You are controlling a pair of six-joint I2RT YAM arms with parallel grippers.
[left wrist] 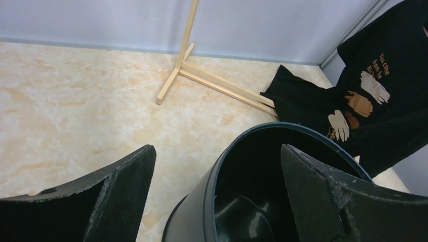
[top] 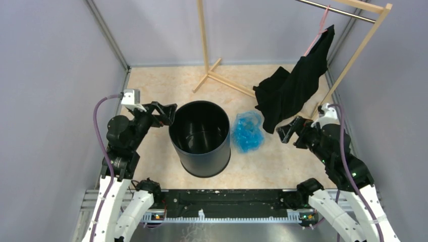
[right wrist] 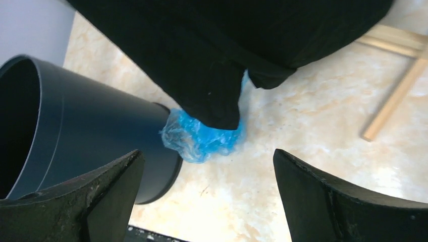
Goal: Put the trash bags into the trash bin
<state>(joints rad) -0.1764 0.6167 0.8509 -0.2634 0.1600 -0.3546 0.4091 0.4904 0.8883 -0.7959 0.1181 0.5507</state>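
Observation:
The glossy black trash bin stands upright in the middle of the floor, and what shows of its inside holds nothing. A crumpled light-blue trash bag lies on the floor against the bin's right side. My left gripper is open and empty at the bin's upper left rim. In the left wrist view one finger is outside the rim and one over the opening. My right gripper is open and empty, right of the bag. The right wrist view shows the bag ahead, partly under black cloth, next to the bin.
A black garment hangs from a wooden rack at the back right, its lower end drooping over the bag's far side. The rack's feet lie behind the bin. Grey walls close in left, right and back.

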